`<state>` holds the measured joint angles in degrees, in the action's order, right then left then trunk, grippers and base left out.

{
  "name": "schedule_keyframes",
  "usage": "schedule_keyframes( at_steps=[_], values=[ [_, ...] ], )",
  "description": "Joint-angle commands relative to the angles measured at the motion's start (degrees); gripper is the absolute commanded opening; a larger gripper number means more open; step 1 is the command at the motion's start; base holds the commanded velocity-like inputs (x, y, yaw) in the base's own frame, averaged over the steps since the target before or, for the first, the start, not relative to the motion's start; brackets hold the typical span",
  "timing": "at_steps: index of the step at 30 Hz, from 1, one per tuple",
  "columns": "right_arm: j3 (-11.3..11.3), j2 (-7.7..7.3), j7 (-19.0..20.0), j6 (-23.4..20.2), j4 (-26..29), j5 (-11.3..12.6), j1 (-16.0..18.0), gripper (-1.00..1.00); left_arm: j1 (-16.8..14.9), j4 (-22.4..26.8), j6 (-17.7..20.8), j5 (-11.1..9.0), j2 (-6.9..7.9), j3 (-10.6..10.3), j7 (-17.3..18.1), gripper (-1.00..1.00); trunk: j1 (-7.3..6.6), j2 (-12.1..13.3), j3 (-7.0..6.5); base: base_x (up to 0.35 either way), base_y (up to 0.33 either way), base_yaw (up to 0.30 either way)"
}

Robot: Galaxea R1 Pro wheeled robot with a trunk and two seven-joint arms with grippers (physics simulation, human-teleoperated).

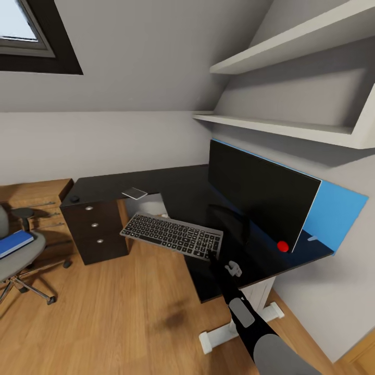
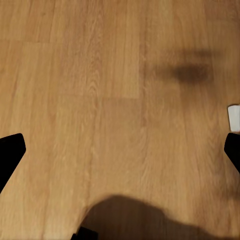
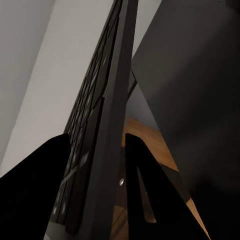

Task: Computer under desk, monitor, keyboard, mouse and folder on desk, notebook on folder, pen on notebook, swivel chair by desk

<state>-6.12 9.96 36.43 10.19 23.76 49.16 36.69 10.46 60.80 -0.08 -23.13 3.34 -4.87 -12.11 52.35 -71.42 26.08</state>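
My right gripper (image 1: 211, 255) is shut on the near right edge of the keyboard (image 1: 172, 235), holding it in the air just off the black desk (image 1: 172, 182), in front of the monitor (image 1: 260, 203). In the right wrist view the keyboard (image 3: 107, 100) runs edge-on between the black fingers (image 3: 150, 190). The mouse (image 1: 75, 199) sits at the desk's left end above the drawers. The grey notebook (image 1: 135, 193) lies near the inner corner. The blue folder (image 1: 14, 242) rests on the swivel chair (image 1: 23, 258). My left gripper (image 2: 120, 155) hangs open over the floor. Computer and pen are out of view.
A blue wall panel (image 1: 338, 208) stands behind the monitor, with two white shelves (image 1: 281, 125) above it. A light wooden drawer unit (image 1: 36, 195) stands at the left wall. The desk's white foot (image 1: 224, 333) is on the wooden floor (image 1: 120, 312) near my right arm.
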Motion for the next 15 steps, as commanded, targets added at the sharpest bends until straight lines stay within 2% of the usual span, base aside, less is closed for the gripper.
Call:
schedule_keyframes(
  at_steps=[1, 4, 8, 12, 15],
  values=[
    [-0.18, 0.04, 0.36, 0.54, -0.04, 1.07, 0.05, -1.00, 0.00, 0.11, -0.01, -0.51, 0.08, -0.26, -0.46, 1.00, 0.01, -0.03, 0.05, 0.174, 0.005, 0.000],
    [-0.20, 0.04, 0.43, 2.61, 0.02, 3.06, 0.05, -1.00, 0.00, 0.11, -0.01, -0.54, 0.15, -0.23, -0.46, 1.00, 0.01, -0.03, 0.05, 0.254, 0.092, 0.000],
    [-0.22, 0.04, 0.53, 3.53, 0.04, 3.68, 0.05, -1.00, 0.01, 0.09, -0.01, -0.57, 0.10, -0.23, -0.46, 1.00, 0.01, -0.03, 0.05, 0.269, 0.207, 0.000],
    [-0.08, 0.04, 0.40, 9.69, -0.11, 3.84, -0.41, -1.00, 0.00, 0.02, -0.01, -0.60, 0.08, -0.23, -0.46, 1.00, 0.01, -0.03, 0.05, 0.073, 0.085, 0.000],
    [-0.04, 0.04, 0.20, 11.50, -0.19, 3.84, -0.65, -1.00, 0.01, 0.02, -0.01, -0.59, 0.05, -0.23, -0.46, 1.00, 0.01, -0.03, 0.05, 0.009, 0.230, 0.000]
  ],
)
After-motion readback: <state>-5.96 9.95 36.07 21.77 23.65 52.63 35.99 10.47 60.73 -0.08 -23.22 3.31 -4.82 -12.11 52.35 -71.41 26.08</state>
